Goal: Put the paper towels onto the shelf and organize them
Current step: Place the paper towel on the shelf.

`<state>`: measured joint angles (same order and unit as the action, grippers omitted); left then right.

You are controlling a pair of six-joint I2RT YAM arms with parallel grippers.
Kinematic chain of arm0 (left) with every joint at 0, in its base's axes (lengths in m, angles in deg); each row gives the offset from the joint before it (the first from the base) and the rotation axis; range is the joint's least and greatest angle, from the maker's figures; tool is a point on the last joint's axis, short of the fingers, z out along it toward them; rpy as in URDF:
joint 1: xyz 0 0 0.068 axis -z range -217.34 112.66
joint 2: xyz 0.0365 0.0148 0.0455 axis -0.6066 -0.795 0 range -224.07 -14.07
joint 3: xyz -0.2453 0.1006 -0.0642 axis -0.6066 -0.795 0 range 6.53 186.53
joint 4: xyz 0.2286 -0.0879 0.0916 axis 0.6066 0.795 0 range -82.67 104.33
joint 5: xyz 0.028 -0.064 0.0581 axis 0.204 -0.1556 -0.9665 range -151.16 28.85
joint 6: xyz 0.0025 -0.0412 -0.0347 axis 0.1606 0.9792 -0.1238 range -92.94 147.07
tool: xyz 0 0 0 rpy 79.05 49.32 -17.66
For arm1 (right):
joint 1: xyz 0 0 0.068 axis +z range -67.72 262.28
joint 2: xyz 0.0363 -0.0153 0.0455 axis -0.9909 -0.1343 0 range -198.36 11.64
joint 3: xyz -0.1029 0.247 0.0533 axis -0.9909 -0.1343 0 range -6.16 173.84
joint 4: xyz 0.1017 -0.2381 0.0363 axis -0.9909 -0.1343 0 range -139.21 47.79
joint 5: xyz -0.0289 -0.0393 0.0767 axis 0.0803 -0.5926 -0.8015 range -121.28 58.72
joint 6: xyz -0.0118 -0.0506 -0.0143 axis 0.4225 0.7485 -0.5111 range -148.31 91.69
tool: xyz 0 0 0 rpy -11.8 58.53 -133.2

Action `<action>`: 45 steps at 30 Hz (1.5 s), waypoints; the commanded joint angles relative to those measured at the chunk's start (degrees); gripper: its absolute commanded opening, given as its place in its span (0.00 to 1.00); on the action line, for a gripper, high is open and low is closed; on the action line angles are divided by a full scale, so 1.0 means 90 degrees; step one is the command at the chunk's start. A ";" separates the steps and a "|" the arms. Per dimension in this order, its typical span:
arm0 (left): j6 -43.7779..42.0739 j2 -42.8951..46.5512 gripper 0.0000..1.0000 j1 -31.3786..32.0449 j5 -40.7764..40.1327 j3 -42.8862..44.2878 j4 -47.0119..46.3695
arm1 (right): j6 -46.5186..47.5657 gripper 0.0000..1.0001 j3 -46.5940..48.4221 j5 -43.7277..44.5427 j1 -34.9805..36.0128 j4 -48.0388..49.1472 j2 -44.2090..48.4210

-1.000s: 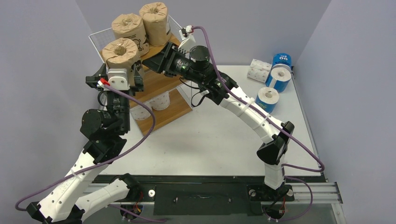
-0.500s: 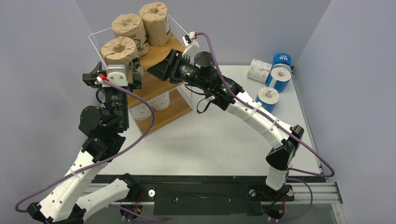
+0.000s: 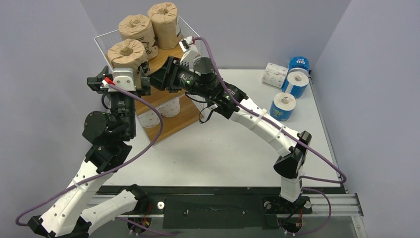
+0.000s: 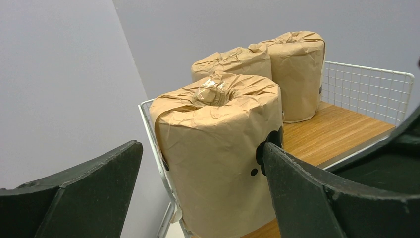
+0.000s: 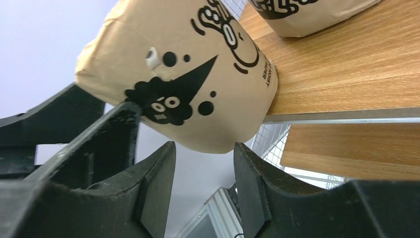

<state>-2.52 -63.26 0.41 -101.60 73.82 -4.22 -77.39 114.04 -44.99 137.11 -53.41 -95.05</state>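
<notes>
up at eleven o'clock of the table [image 3: 223,148], found the shelf [image 4: 341,131] carrying three brown-wrapped paper towels upright on its top board: the front roll [image 3: 128,53] at the near-left corner, then the middle roll [image 3: 137,27] and the back roll [image 3: 165,19] lined up toward one o'clock. saw the left gripper [image 4: 200,148] spread wide, framing the front roll and clasping nothing, lifted slightly from a second earlier and unmoved over the last half second. followed the right gripper [image 3: 161,79] through a bigger change: drawn back toward four o'clock half a second ago, then pushed in again to four o'clock of the front roll, low by the board's edge, jaws parted narrowly around nothing; could not tell whether touching the wrapper. judged from the right wrist view that roll's base to hang slightly past the board, so took the return as lining up a nudge inward, not a new delivery. spotted shelved white rolls [image 3: 171,105] on a lower board. counted blue rolls [image 3: 283,106] and loose white rolls [image 3: 274,74] waiting at two o'clock, well apart from the shelf; reckoned roughly half the job left.
</notes>
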 commanded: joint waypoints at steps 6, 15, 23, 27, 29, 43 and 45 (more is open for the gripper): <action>0.0726 0.0044 0.97 -0.0035 0.0157 0.1187 0.1184 | -0.0191 0.42 0.0747 -0.0104 0.0050 0.0207 -0.0557; 0.1483 -0.0054 0.96 -0.0040 0.0601 0.2132 0.2331 | -0.0411 0.41 0.0939 -0.0094 0.0060 0.0418 -0.0759; 0.2290 -0.0267 0.84 -0.0038 0.1205 0.2625 0.3074 | -0.0408 0.41 0.0707 -0.0156 0.0043 0.0477 -0.0586; 0.2718 -0.0465 0.76 -0.0035 0.1548 0.3030 0.3533 | -0.0357 0.41 0.0535 -0.0156 0.0040 0.0508 -0.0384; 0.2881 -0.0579 0.72 -0.0038 0.1704 0.3172 0.3790 | -0.0332 0.41 0.0501 -0.0146 0.0041 0.0491 -0.0297; 0.2722 -0.1158 0.47 -0.0036 0.0971 0.3132 0.4100 | -0.0246 0.41 -0.0180 -0.0119 0.0025 0.0467 0.0198; 0.2701 -0.1204 0.44 -0.0043 0.0876 0.3112 0.4072 | -0.0231 0.41 -0.0499 -0.0117 0.0014 0.0532 0.0399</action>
<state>22.92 -73.88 0.39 -90.15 101.08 32.96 -80.25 112.99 -45.69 137.13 -51.84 -97.83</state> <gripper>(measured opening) 0.470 0.410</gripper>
